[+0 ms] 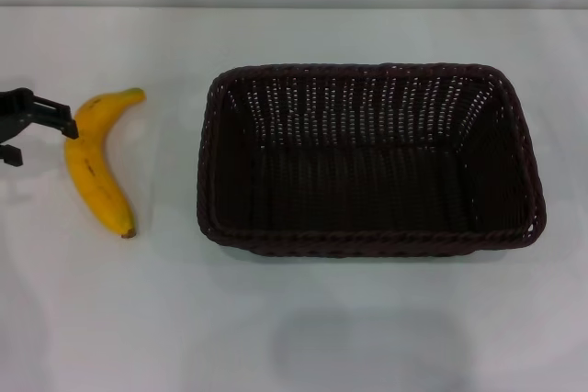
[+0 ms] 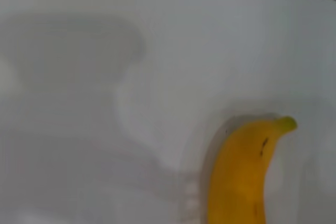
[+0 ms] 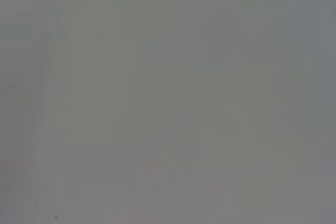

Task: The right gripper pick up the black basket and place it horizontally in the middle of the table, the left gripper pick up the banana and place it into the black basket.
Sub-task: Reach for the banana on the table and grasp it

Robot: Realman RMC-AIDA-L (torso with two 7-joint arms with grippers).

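The black basket (image 1: 370,161) already lies lengthwise mid-table (image 1: 294,337), empty. The banana (image 1: 97,161) lies on the table near its left edge, outside the basket, so the second step remains. The left end effector (image 1: 35,126) reaches in from the left edge; one finger is above the banana's upper part, fingers apparently apart, nothing held. The right end effector is out of sight.

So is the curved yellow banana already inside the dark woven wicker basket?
No: in the head view the curved yellow banana lies on the white table, left of the dark woven wicker basket.
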